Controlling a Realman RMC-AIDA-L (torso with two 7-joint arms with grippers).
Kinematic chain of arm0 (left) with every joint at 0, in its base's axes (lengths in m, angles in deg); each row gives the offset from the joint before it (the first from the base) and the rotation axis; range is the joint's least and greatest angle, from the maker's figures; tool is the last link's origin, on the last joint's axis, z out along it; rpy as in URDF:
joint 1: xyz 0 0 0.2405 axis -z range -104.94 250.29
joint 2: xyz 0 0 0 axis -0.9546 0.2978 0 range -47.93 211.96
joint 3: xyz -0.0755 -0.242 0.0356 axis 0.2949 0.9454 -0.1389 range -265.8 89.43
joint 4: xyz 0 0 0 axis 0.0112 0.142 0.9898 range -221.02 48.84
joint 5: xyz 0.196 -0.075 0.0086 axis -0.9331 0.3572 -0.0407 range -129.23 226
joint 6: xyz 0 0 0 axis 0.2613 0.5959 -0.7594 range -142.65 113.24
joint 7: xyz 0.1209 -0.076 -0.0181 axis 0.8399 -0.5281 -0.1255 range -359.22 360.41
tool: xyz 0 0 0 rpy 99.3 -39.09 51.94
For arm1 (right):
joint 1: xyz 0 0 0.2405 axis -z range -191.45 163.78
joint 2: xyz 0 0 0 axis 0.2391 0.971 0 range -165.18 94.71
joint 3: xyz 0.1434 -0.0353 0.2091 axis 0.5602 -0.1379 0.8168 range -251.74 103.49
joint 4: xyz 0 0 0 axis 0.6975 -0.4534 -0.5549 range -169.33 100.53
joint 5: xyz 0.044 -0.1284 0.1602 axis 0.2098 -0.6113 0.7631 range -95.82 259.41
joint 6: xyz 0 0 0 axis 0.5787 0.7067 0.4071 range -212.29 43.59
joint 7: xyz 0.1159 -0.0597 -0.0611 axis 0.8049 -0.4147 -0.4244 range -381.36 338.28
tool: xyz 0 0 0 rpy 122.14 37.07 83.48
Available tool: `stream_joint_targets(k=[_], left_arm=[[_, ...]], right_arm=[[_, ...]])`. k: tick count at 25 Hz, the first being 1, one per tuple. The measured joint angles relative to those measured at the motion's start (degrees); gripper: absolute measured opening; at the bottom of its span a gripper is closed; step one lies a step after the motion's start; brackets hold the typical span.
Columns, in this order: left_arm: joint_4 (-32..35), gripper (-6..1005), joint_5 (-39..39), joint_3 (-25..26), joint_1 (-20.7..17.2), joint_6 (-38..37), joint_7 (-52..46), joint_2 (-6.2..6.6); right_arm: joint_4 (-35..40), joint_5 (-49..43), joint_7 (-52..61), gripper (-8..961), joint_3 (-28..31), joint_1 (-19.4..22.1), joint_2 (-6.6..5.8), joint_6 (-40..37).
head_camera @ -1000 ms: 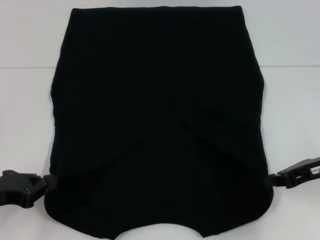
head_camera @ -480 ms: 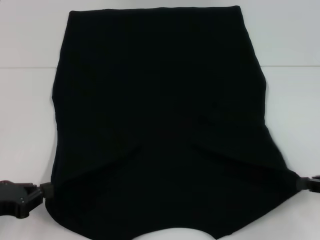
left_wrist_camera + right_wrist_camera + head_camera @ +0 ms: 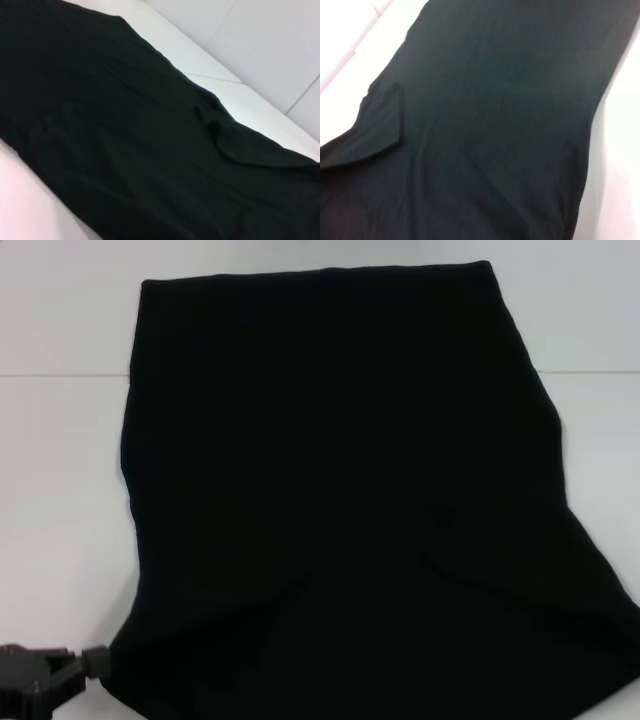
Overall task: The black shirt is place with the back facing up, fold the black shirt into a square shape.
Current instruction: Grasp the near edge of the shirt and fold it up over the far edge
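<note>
Where one left gripper [image 3: 95, 665] shows, one black shirt [image 3: 340, 500] (spread).

No readable text in any view

You find no letters, numbers, brand marks or signs here. The black shirt [image 3: 340, 500] shows only plain dark cloth in the head view, and both wrist views also show plain cloth without any print or label. The white table [image 3: 60, 490] around it carries no marking that you can read.
</note>
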Motion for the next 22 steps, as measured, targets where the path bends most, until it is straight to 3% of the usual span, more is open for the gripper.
stream_joint_targets(k=[4,14,18,22], left_arm=[[-0.71,14,-0.12,0.2,-1.38,-2.06,0.11,-0.14],[-1.7,13,-1.41,2.12,-3.95,-6.04,0.97,-0.57],[-1.93,13,-1.1,4.6,-1.83,-6.2,0.09,0.11],[-2.53,13,-1.0,5.82,3.19,-4.8,-2.59,1.66]], right_arm=[[-1.83,0.0,-2.18,0,2.44,1.87,-1.09,-0.61],[-3.17,-0.03,-5.69,-1,5.45,5.7,-2.41,-3.25],[-3.18,0.22,-5.36,-1,7.91,4.35,-3.0,-4.55],[-3.05,0.29,-3.95,-1,9.77,0.78,-3.18,-4.88]])
